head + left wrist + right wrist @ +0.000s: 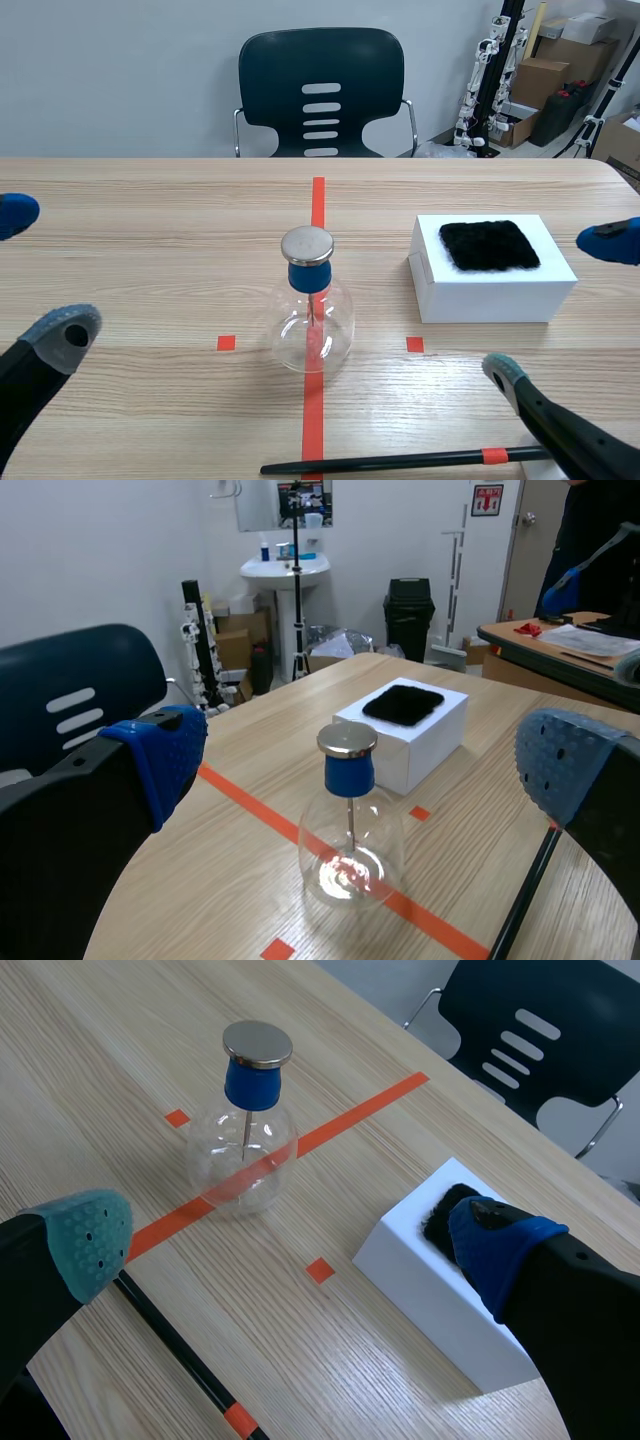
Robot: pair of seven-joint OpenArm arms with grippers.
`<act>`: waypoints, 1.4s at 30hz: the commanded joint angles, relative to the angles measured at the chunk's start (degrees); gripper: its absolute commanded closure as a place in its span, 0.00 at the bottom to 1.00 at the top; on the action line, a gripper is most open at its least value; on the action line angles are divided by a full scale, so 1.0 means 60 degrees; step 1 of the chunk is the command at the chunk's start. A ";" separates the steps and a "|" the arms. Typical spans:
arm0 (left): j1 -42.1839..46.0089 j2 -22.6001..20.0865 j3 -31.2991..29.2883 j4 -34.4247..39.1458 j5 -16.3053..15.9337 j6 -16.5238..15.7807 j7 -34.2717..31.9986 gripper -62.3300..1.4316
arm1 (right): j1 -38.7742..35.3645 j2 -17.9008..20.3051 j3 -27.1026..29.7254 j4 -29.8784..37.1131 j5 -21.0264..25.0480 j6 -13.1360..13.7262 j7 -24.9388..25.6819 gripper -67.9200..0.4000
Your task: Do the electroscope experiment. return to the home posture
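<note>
Ahead of left gripper (40,275), fingers spread: electroscope flask (313,310), upright. Right gripper (557,306) spread too; black rod (400,461) under one finger, white box (490,295) beside the other

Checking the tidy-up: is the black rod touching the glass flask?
Apart. The right wrist view shows bare table between the flask and the rod.

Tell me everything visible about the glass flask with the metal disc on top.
The flask is a round bulb of clear glass, standing upright on the table, on the orange-red tape line. A blue stopper closes its neck and carries a flat, shiny metal disc. A thin rod hangs from the stopper into the bulb. Only the table touches it; the white box stands apart.
</note>
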 commanded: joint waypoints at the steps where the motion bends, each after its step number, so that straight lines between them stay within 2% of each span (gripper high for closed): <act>1: 0.0189 0.0066 -0.0200 0.0164 -0.0073 -0.0018 0.0011 0.00 | 0.0007 0.0018 0.0055 0.0055 0.0113 -0.0036 0.0142 0.00; 8: 0.0911 0.0066 -0.0703 0.1166 -0.0069 0.0164 0.0652 0.00 | 0.0007 0.0018 0.0055 0.0055 0.0113 -0.0036 0.0138 0.00; 18: 0.1825 0.0066 -0.0783 0.1231 -0.0080 0.0423 0.1020 0.00 | 0.0007 0.0018 0.0055 0.0055 0.0113 -0.0036 0.0138 0.00; 24: 0.1982 0.0066 -0.0783 0.1231 -0.0688 0.0605 0.1971 0.00 | 0.0007 0.0018 0.0055 0.0055 0.0113 -0.0036 0.0142 0.00; 29: 0.2044 0.0066 -0.0787 0.1231 -0.0725 0.0648 0.1985 0.00 | 0.0007 0.0018 0.0055 0.0055 0.0113 -0.0036 0.0142 0.00; 33: 0.2306 0.0066 -0.1038 0.1231 -0.1002 0.0849 0.1967 0.00 | 0.0007 0.0018 0.0055 0.0055 0.0113 -0.0036 0.0138 0.00; 42: 0.2852 0.0066 -0.1577 0.1231 -0.0994 0.0841 0.1956 0.00 | 0.0007 0.0018 0.0055 0.0055 0.0113 -0.0036 0.0142 0.00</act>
